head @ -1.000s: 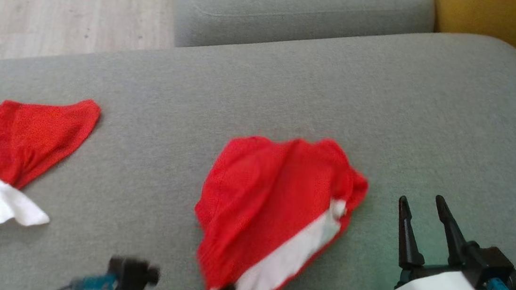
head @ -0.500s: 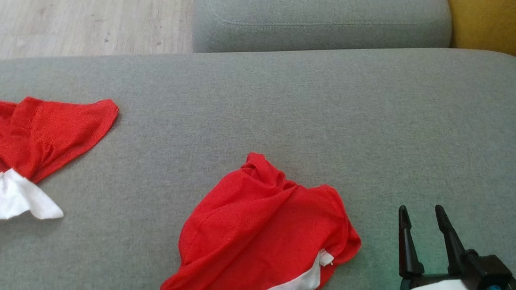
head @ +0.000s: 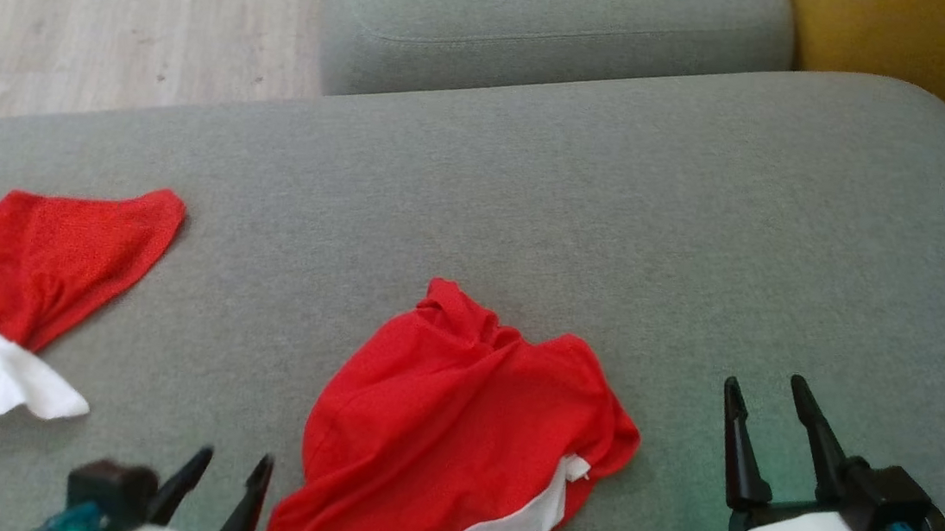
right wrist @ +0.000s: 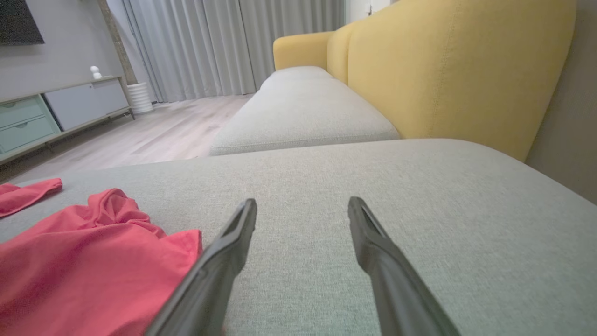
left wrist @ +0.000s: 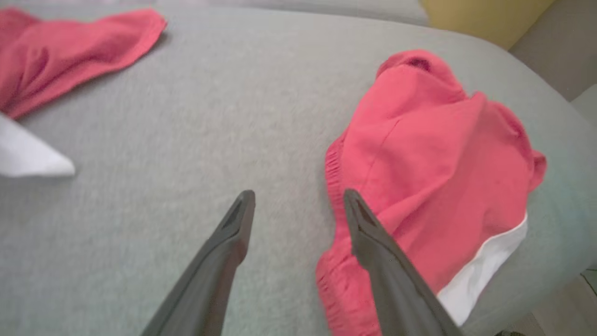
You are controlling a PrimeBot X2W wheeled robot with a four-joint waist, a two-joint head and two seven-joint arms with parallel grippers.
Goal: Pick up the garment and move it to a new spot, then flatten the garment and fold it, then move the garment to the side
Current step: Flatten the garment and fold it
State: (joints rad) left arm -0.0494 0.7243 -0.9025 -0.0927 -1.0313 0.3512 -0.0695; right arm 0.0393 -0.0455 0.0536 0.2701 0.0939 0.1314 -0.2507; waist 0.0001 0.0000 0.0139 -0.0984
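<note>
Shorts (head: 456,437), red, lower centre, axis lower-left to upper-right; left gripper (head: 237,455) just beside left edge, nearer, spread, empty; right gripper (head: 765,382) apart, spread, empty

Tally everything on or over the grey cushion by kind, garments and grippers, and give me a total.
Red-and-white garments: 2 (middle garment, left garment)
Grippers: 2 (left gripper, right gripper, both with fingers apart and holding nothing)
Total: 4
</note>
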